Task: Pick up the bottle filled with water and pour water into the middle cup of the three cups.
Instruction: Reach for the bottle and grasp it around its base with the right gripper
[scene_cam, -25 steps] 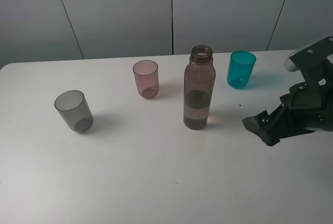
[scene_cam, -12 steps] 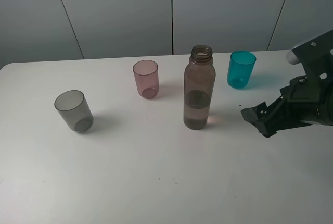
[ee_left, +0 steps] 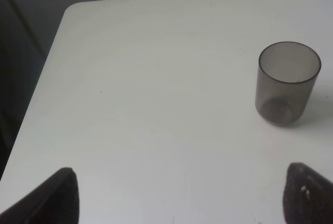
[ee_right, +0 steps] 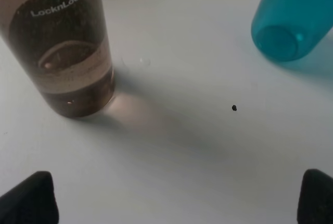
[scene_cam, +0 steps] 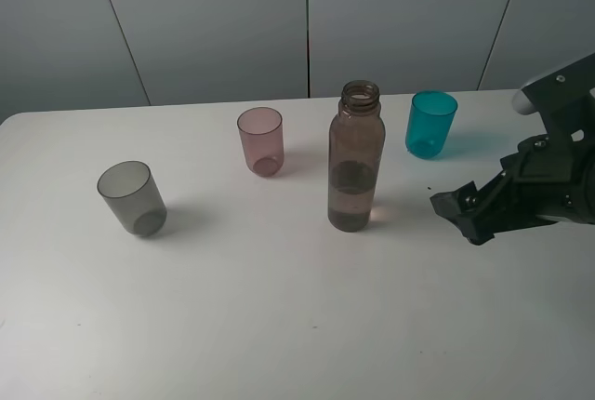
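Note:
The bottle (scene_cam: 356,160) stands upright and uncapped at mid-table, brownish, with water in its lower part; the right wrist view shows its lower body (ee_right: 62,47). The three cups form a row: grey (scene_cam: 133,197) on the left, the pink middle cup (scene_cam: 260,140) behind and left of the bottle, teal (scene_cam: 430,124) on the right. My right gripper (scene_cam: 457,216) hovers open to the right of the bottle, apart from it, its fingertips (ee_right: 28,198) spread wide with nothing between them. My left gripper (ee_left: 182,198) is open over bare table near the grey cup (ee_left: 287,83).
The white table (scene_cam: 279,326) has its back edge against grey wall panels. Its left corner and edge (ee_left: 65,15) lie near the left gripper. A small dark speck (ee_right: 234,108) sits between the bottle and the teal cup (ee_right: 296,21).
A second ago my right gripper sat slightly lower and further right; it has shifted a little up and toward the bottle, then held still. Bottle and cups have not moved.

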`<state>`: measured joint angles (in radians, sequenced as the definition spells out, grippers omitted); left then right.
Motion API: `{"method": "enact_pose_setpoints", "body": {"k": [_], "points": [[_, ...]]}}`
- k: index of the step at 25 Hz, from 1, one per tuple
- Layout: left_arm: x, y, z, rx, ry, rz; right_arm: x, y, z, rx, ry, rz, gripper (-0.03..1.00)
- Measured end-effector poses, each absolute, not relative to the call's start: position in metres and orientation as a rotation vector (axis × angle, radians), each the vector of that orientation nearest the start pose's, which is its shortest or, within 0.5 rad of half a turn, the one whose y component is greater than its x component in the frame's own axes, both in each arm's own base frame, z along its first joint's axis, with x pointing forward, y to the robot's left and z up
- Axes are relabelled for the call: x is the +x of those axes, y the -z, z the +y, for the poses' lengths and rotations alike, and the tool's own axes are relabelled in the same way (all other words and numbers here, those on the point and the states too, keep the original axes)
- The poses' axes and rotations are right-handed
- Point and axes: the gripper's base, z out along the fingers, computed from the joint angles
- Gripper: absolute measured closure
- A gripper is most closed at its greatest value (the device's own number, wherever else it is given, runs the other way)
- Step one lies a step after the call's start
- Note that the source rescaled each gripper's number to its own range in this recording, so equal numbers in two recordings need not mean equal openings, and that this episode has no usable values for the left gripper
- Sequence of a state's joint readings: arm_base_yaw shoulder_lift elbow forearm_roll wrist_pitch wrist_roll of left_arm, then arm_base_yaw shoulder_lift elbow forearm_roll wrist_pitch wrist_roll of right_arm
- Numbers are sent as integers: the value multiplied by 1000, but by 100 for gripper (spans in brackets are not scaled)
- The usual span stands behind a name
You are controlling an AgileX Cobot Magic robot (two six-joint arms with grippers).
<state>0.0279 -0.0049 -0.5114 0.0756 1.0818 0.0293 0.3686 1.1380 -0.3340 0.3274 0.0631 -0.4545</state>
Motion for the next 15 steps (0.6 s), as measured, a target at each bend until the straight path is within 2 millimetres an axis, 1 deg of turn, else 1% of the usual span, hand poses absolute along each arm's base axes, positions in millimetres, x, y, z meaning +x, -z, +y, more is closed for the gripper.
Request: {"method": "enact_pose_setpoints", "body": {"k": [15], "points": [[-8,-279,6,-4,-126,2049,173,-184,68,-555,-152,2272,-3]]}}
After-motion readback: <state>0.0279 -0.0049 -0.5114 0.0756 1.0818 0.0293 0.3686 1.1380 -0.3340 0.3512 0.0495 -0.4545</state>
